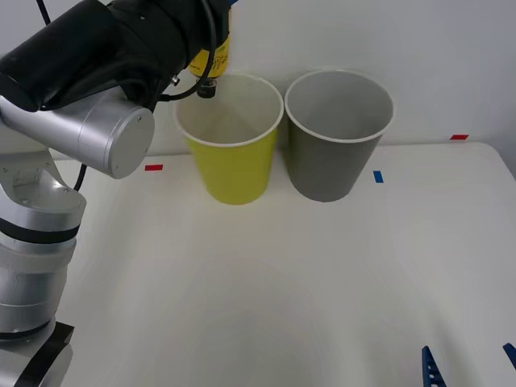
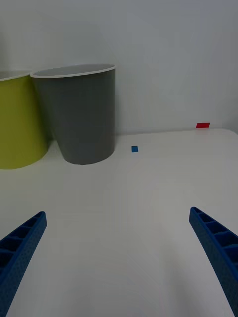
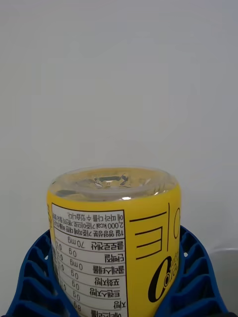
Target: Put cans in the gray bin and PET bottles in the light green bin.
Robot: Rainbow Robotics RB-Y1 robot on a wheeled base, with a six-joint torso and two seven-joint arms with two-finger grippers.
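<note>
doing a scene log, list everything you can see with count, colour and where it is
PET bottle: one, yellow label, dark cap pointing down, held over the rim of the light green bin
light green bin: one, yellow-green with white rim, back of the table, left of the gray bin
gray bin: one, dark gray with white rim, beside the green one
tape marks: two red, one blue, on the table
table: one, white
left gripper: blue fingers shut on the bottle
right gripper: blue fingers open, low over the near right table

Upside-down nutrition print on the PET bottle's [image 3: 114,247] yellow label: "70 mg", "0 g", "2,000 kcal".
</note>
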